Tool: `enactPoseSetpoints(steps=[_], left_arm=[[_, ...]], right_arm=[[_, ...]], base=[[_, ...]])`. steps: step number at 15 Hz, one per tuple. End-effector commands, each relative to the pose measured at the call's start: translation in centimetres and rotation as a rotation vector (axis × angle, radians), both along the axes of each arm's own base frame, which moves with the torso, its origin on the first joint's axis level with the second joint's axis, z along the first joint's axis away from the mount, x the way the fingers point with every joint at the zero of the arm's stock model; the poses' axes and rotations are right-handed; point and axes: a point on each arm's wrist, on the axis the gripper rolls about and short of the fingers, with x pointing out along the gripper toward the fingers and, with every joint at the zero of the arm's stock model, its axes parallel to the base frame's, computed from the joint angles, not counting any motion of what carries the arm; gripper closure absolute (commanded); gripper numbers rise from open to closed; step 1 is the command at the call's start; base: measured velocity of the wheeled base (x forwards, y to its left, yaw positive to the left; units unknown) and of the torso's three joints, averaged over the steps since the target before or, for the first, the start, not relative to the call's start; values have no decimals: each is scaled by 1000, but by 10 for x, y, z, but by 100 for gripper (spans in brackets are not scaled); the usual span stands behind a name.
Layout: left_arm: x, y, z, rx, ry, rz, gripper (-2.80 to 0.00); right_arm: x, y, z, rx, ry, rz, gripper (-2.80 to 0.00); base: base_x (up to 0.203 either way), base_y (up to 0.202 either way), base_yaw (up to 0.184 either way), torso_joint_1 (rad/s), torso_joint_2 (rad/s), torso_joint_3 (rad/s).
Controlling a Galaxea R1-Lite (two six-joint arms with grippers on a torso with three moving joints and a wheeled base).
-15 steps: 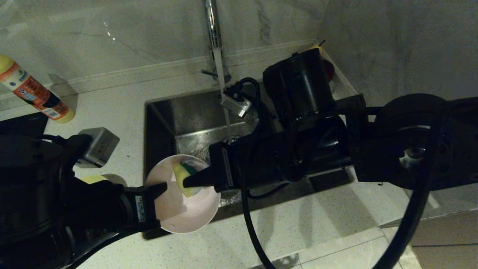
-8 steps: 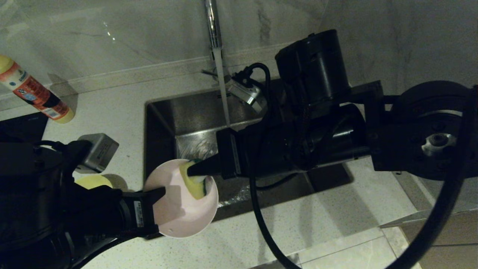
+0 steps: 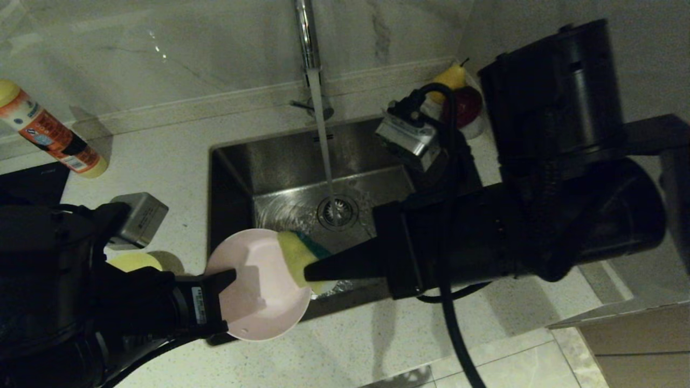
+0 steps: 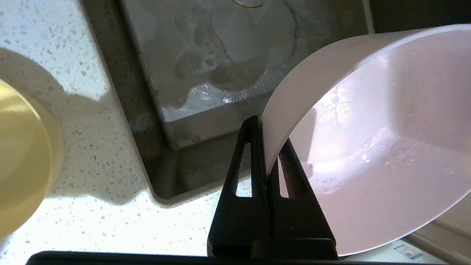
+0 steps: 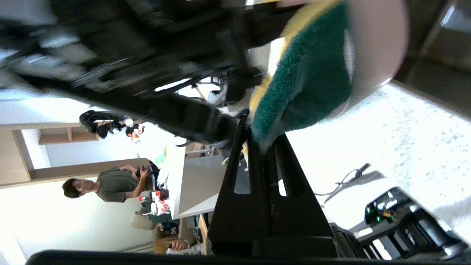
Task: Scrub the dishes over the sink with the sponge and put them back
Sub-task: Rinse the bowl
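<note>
Head view: left claw (image 3: 229,280) pinches pink bowl (image 3: 259,288), right claw (image 3: 312,269) grips sponge (image 3: 296,253)

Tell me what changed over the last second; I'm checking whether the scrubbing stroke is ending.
The right gripper, shut on the sponge, slid from the middle of the pink bowl out to its rim on the sink side, uncovering the drain. The left gripper kept its pinch on the bowl's rim; water keeps running.

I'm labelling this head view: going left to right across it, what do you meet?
Orange bottle → yellow bowl → left gripper → pink bowl → sponge → drain strainer → fruit.
</note>
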Motion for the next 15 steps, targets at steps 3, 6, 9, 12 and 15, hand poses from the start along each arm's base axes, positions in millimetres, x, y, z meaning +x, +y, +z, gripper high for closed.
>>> enactPoseSetpoints(steps=[3, 6, 9, 12, 15], left_arm=[[19, -13, -1, -11, 32, 18, 0], [51, -30, -8, -18, 87, 66, 0], [95, -52, -23, -62, 176, 141, 0], [129, -65, -13, -157, 234, 198, 0], [159, -62, -3, -236, 320, 237, 0]], right_arm=[[-40, -51, 48, 137, -98, 6, 0], [-45, -83, 56, 168, -138, -70, 0], [-50, -114, 56, 177, -161, -158, 0], [-50, -137, 48, 139, -150, -250, 0], [-46, -141, 37, 116, -123, -259, 0]], base=[[0, 0, 0, 0, 0, 0], [0, 0, 0, 0, 0, 0], [0, 0, 0, 0, 0, 0], [0, 0, 0, 0, 0, 0], [0, 0, 0, 0, 0, 0]])
